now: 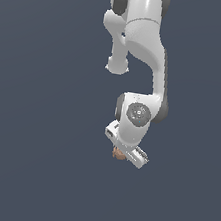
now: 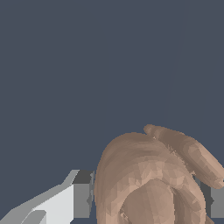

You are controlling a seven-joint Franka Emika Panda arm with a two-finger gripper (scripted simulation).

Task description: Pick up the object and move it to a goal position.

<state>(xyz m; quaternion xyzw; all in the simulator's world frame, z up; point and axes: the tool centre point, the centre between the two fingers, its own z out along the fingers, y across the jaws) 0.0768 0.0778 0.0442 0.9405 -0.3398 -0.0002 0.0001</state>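
Note:
The object (image 2: 148, 183) is a reddish-brown lumpy, ridged thing that fills the gap between my two fingers in the wrist view. One grey fingertip (image 2: 83, 194) touches one side of it and the other pad (image 2: 214, 201) touches the opposite side. My gripper (image 2: 148, 203) is shut on the object. In the exterior view only a small brown bit of the object (image 1: 118, 155) peeks out from under the white hand, and the gripper (image 1: 122, 154) itself is mostly hidden by the hand and arm.
The white arm (image 1: 143, 47) reaches in from the top of the exterior view. A plain dark grey-blue ground (image 1: 33, 161) lies all around.

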